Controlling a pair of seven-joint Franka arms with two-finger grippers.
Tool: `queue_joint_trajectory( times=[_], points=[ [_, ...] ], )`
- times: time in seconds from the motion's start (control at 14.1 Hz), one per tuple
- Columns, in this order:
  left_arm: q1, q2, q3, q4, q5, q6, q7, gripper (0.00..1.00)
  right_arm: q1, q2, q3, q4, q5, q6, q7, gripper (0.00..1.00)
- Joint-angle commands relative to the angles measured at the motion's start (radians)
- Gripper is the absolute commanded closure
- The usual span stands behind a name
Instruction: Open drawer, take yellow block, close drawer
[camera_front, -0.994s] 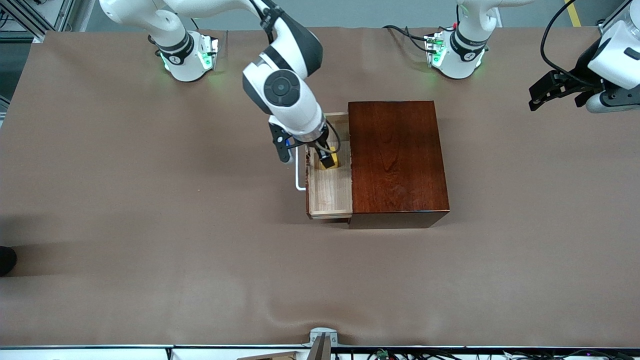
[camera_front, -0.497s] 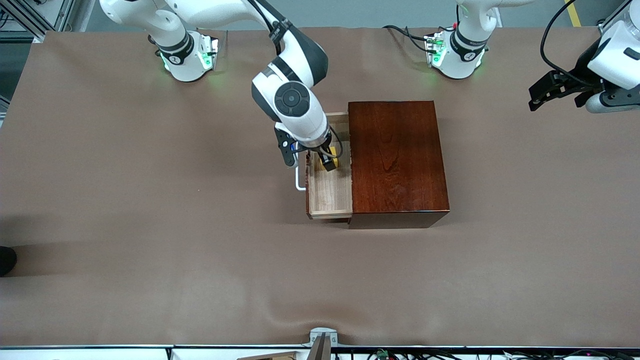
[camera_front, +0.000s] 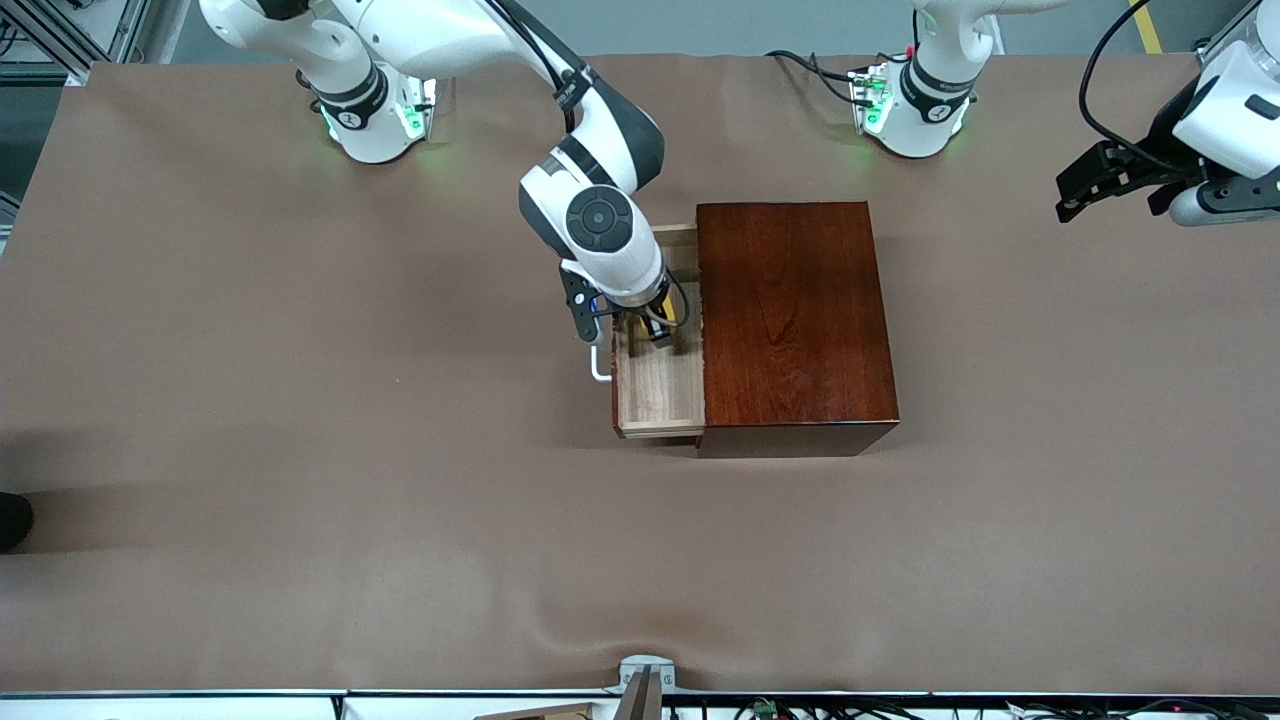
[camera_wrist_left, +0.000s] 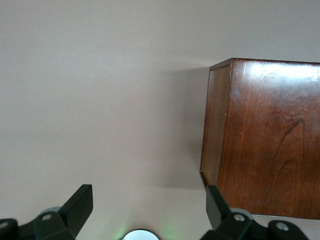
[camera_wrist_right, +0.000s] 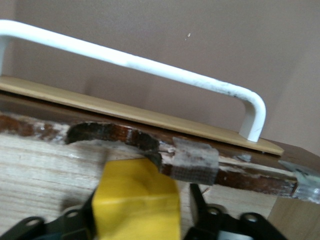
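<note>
right gripper (camera_front: 652, 328) jaws flank yellow block (camera_wrist_right: 136, 202) in drawer (camera_front: 660, 385).

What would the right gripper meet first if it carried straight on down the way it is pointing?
The right gripper points down into the open drawer, its fingers flanking the yellow block. The block probably meets its palm first, otherwise the fingertips meet the drawer's floor.

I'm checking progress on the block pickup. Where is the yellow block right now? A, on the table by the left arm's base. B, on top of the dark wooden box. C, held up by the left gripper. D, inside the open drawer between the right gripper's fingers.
D: the yellow block sits between the right gripper fingers inside the open drawer.
</note>
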Motion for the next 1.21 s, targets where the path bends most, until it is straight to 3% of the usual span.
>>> queue_joint_trajectory(
  times=[0.0, 0.28, 0.57, 0.92, 1.14],
  points=[
    [0.012, -0.015, -0.013, -0.005, 0.007, 0.009, 0.014, 0.00, 0.002, -0.003, -0.004, 0.024, -0.018, -0.006, 0.029, 1.00],
    [0.009, -0.015, -0.015, 0.023, 0.007, -0.002, 0.006, 0.00, -0.004, -0.020, -0.006, 0.036, -0.012, -0.012, 0.029, 1.00],
    [0.009, -0.023, -0.070, 0.030, -0.010, -0.023, -0.008, 0.00, -0.047, -0.019, -0.006, 0.152, -0.015, -0.191, 0.026, 1.00],
    [0.004, -0.008, -0.252, 0.055, -0.012, -0.036, -0.271, 0.00, -0.120, -0.022, -0.003, 0.251, -0.015, -0.325, -0.047, 1.00],
    [0.001, 0.125, -0.433, 0.140, -0.010, -0.026, -0.559, 0.00, -0.212, -0.066, -0.003, 0.261, -0.010, -0.420, -0.215, 1.00]
  ],
)
